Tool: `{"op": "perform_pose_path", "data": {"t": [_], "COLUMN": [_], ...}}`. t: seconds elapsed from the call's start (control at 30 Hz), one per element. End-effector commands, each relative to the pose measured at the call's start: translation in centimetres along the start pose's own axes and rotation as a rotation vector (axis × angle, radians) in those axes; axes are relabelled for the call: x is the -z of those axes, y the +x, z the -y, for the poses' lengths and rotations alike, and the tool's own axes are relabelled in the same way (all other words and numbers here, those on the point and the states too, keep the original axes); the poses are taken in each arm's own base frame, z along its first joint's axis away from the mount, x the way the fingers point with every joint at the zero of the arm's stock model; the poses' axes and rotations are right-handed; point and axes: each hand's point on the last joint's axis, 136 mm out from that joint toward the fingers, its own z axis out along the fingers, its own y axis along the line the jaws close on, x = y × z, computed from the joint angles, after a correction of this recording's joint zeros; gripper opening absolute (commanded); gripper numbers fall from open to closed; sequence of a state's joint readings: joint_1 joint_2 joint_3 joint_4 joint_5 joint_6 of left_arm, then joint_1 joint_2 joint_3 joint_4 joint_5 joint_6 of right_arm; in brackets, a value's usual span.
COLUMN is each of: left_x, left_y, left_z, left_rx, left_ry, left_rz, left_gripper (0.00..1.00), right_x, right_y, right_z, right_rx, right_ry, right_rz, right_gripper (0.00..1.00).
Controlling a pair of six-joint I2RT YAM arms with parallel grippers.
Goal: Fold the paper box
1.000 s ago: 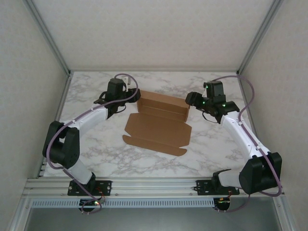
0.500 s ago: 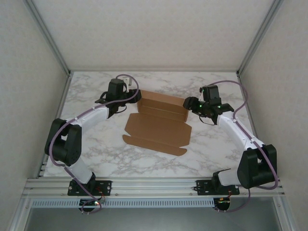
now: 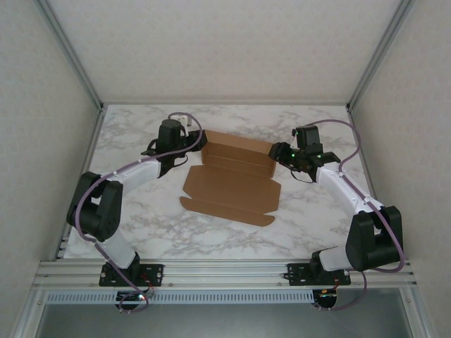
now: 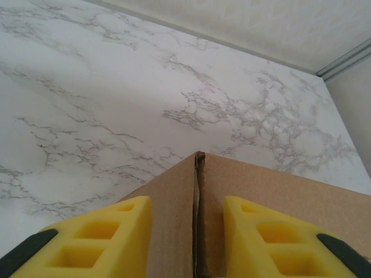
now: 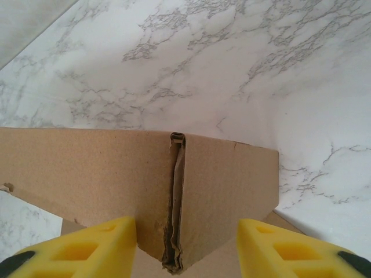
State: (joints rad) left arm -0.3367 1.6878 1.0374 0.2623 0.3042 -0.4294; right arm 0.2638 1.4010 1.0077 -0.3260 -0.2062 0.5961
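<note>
A partly folded brown paper box [image 3: 232, 184] lies mid-frame on the marble desk [image 3: 303, 225]. The left jaws stand parted astride its upper-left corner. The right jaws stand wider astride its upper-right corner.

The paper box [image 3: 236, 176] before us is plain, unprinted brown, its cut edges a shade darker. It lies on a white table [image 3: 141, 225] veined with grey marble streaks. We see the left arm [image 3: 134, 169] and right arm [image 3: 345, 186] in white shells with black joints, with mauve cables [image 3: 350, 124] looped over them. Small green lights [image 3: 292, 149] glow at the right wrist. The left gripper [image 4: 186, 208] shows bright yellow fingers [image 4: 110, 231] with black parts toward their bases, and the right gripper [image 5: 186, 229] matches in yellow and black. Off-white, finely speckled walls [image 3: 211, 49] meet silver-grey metal rails [image 3: 211, 271].
</note>
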Motion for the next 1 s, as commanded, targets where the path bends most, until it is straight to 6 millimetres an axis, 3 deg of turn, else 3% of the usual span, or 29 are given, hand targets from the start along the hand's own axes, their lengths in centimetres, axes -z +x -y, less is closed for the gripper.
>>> {"op": "perform_pose_path", "data": {"t": [0.0, 0.17, 0.3, 0.37, 0.5, 0.73, 0.97], "left_x": [0.3, 2.0, 4.1, 5.3, 7.8, 10.7, 13.7], "left_y": [5.1, 0.9, -2.6, -4.0, -6.0, -5.3, -5.3], "left_z": [-4.2, -1.6, 0.2, 0.9, 1.9, 2.7, 3.2], "left_rx": [0.073, 0.036, -0.008, -0.024, -0.025, 0.024, 0.000], "left_ry": [-0.143, -0.096, -0.089, -0.093, -0.095, -0.068, -0.074], "left_rz": [-0.145, -0.057, 0.022, 0.059, 0.127, 0.144, 0.158], "left_gripper": [0.39, 0.47, 0.51, 0.52, 0.53, 0.52, 0.52], "right_x": [1.0, 3.7, 5.4, 5.7, 5.2, 1.7, -1.0], "right_y": [-0.1, -2.1, -3.8, -4.2, -3.8, -1.9, -0.5], "right_z": [-0.1, -1.7, -2.9, -3.7, -7.0, -9.7, -9.6], "right_rx": [0.004, 0.092, 0.220, 0.312, 0.405, 0.436, 0.401], "right_ry": [0.004, 0.001, 0.044, 0.083, 0.002, -0.091, -0.123], "right_rz": [-0.001, 0.053, 0.092, 0.085, 0.026, -0.142, -0.238], "right_gripper": [0.49, 0.61, 0.65, 0.65, 0.52, 0.34, 0.30]}}
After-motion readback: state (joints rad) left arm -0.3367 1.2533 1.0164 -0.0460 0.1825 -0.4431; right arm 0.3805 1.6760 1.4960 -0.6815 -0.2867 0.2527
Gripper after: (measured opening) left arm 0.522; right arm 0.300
